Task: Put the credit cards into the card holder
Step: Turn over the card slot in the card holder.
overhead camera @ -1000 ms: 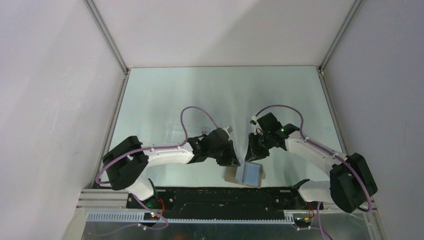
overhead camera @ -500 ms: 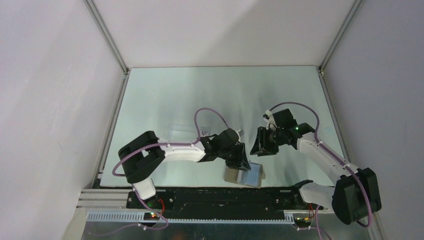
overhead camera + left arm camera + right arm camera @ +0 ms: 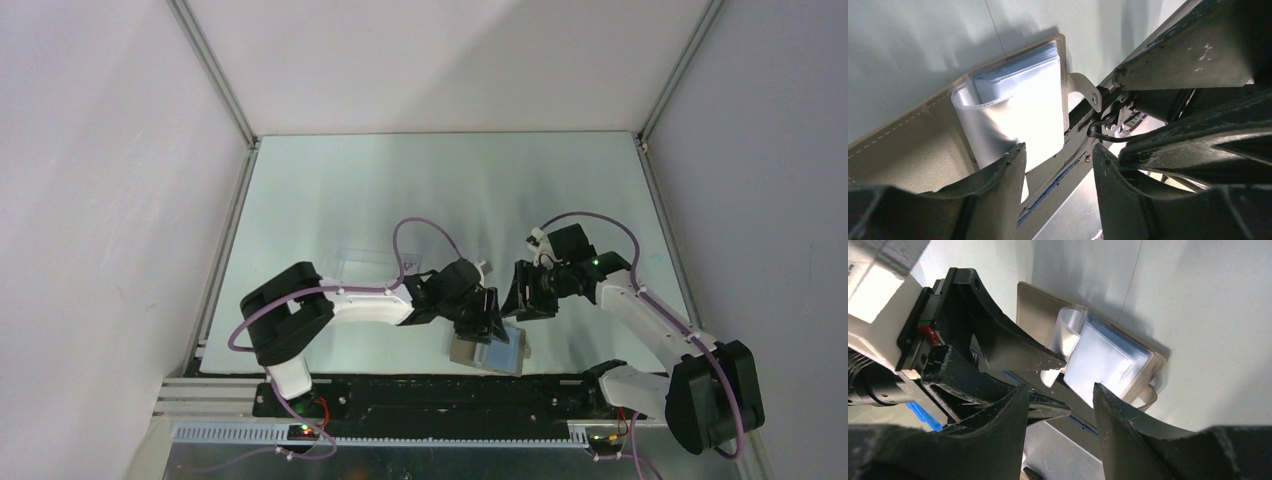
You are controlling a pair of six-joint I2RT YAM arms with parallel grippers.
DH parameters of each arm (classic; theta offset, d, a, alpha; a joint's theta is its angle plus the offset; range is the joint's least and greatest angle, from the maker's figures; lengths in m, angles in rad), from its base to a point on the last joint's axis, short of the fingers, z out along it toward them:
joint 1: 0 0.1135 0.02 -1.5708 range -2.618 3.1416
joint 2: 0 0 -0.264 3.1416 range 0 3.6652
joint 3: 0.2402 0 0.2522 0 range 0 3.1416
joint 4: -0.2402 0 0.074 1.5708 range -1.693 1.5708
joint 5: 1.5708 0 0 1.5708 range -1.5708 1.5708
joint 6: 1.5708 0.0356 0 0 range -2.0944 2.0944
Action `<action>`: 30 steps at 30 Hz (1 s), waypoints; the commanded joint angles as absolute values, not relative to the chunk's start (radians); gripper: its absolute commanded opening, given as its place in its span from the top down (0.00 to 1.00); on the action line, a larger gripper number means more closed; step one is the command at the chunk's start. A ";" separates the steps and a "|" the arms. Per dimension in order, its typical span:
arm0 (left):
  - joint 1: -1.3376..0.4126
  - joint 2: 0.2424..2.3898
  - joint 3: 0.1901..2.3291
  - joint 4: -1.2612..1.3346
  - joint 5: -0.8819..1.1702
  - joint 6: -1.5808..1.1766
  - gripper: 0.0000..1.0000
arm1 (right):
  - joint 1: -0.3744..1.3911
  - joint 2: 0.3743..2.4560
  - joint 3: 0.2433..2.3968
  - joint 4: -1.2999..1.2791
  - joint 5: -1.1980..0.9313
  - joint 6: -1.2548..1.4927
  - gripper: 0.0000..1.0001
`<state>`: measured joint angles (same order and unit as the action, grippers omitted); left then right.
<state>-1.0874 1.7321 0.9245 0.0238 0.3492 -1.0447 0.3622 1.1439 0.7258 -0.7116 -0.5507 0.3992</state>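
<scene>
The card holder (image 3: 480,354) lies open at the table's front edge, grey-brown with light blue clear sleeves. It also shows in the left wrist view (image 3: 1018,110) and the right wrist view (image 3: 1108,357), its snap tab (image 3: 1084,90) sticking out to the side. My left gripper (image 3: 488,324) is open and empty just above the holder's sleeves (image 3: 1059,150). My right gripper (image 3: 527,302) is open and empty, close above the holder's right side (image 3: 1060,390), facing the left gripper's fingers (image 3: 1013,352). No loose credit card shows in any view.
A clear plastic box (image 3: 365,262) lies on the table to the left, behind the left arm. The black base rail (image 3: 440,395) runs just in front of the holder. Grey walls enclose the table on three sides.
The left arm has reached right, bringing its gripper over the open holder. The right gripper drew back to the right, then moved a little toward the holder.
</scene>
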 commanded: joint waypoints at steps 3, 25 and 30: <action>-1.086 1.693 0.893 0.033 0.302 -1.029 0.44 | 0.367 1.134 0.711 -0.690 -0.561 0.411 0.50; -1.041 1.432 0.796 -0.175 0.067 -0.997 0.53 | 0.497 1.198 0.687 -0.729 -0.352 0.547 0.52; -1.045 1.471 0.836 -0.177 0.084 -0.982 0.55 | 0.487 1.141 0.629 -0.755 -0.295 0.608 0.49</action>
<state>-1.0397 1.4532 0.7795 -0.1898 0.0780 -1.0191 0.4942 1.1961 0.6666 -0.7151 -0.3641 0.5446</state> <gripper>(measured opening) 0.457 0.500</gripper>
